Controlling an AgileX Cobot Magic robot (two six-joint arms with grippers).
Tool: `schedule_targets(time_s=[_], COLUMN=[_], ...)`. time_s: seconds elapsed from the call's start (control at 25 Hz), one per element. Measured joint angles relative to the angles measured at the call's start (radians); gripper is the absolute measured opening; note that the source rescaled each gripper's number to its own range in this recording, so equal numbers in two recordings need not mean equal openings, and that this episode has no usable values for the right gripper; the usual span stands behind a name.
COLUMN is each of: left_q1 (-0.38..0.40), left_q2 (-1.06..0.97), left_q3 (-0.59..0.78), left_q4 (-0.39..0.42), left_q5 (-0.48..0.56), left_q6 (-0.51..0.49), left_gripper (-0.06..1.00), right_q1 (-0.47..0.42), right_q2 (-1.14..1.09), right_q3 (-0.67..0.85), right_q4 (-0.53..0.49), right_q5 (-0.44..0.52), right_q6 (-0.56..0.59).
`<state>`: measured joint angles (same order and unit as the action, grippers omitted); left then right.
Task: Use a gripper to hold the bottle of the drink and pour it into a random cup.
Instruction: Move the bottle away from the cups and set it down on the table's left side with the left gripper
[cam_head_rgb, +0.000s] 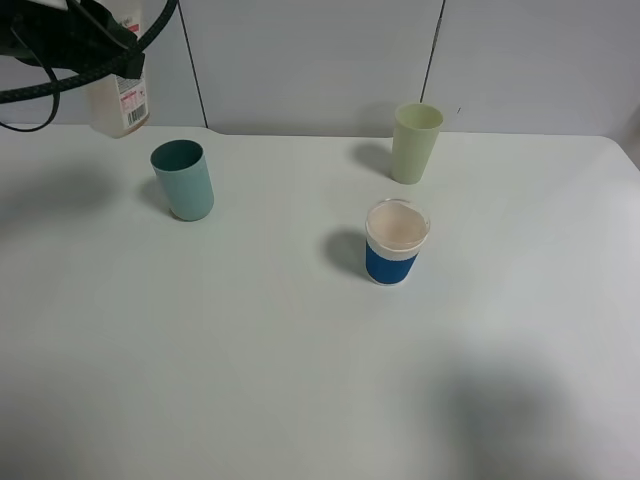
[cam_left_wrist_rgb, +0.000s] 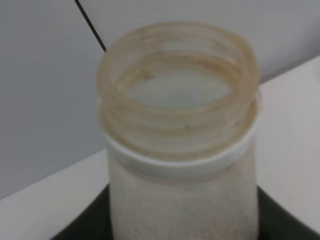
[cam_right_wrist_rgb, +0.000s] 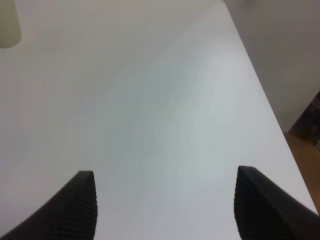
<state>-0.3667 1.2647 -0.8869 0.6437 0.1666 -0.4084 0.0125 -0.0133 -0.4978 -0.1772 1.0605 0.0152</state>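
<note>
Translucent plastic, capless at its wide threaded neck, the bottle (cam_head_rgb: 120, 100) hangs roughly upright above the far left of the white table (cam_head_rgb: 250, 380), clamped between the black jaws of the left gripper (cam_head_rgb: 112, 45). It sits just behind and left of the teal cup (cam_head_rgb: 183, 180), not over it. Whether any drink is inside is hard to tell. Farther right stand a white cup with a blue band (cam_head_rgb: 396, 243) and a pale yellow-green tumbler (cam_head_rgb: 416, 142). The right gripper (cam_right_wrist_rgb: 165, 200) hovers near the table's right edge, jaws spread wide.

L claw (cam_head_rgb: 113, 45) prob. clamped, R claw (cam_right_wrist_rgb: 166, 173) spread
</note>
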Motion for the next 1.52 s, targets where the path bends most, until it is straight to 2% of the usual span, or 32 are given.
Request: schedule_targets(time_s=[0.16,0.28,0.4,0.48,0.76,1.0,1.16,1.32,1.52], left_q1=[0.006,0.006,0.006,0.006,0.006,0.006,0.006,0.006,0.006], left_q2=[-0.006,-0.028,-0.059,-0.079,-0.1,-0.1,-0.1,-0.1,-0.1], left_q3=[0.02,0.083,0.171,0.237,0.458,0.62,0.7,0.745,0.758], left_q4=[-0.224,-0.377,-0.473,-0.5,-0.516,-0.516,-0.516,-0.509,-0.399], left_q5=[-0.035,-0.115,-0.215,-0.273,-0.467,-0.677,-0.741,-0.756,-0.77], left_q6=[0.242,0.395,0.507,0.532,0.52,0.498,0.479,0.472,0.449], left_gripper=[0.0,0.0,0.0,0.0,0.0,0.0,0.0,0.0,0.0], right_q1=[0.0,0.0,0.0,0.0,0.0,0.0,0.0,0.0,0.0], right_q2=[0.0,0.0,0.0,0.0,0.0,0.0,0.0,0.0,0.0], right_q3=[0.0,0.0,0.0,0.0,0.0,0.0,0.0,0.0,0.0], right_q4=[0.0,0.0,0.0,0.0,0.0,0.0,0.0,0.0,0.0], right_q5=[0.0,0.0,0.0,0.0,0.0,0.0,0.0,0.0,0.0], right_q6=[0.0,0.0,0.0,0.0,0.0,0.0,0.0,0.0,0.0])
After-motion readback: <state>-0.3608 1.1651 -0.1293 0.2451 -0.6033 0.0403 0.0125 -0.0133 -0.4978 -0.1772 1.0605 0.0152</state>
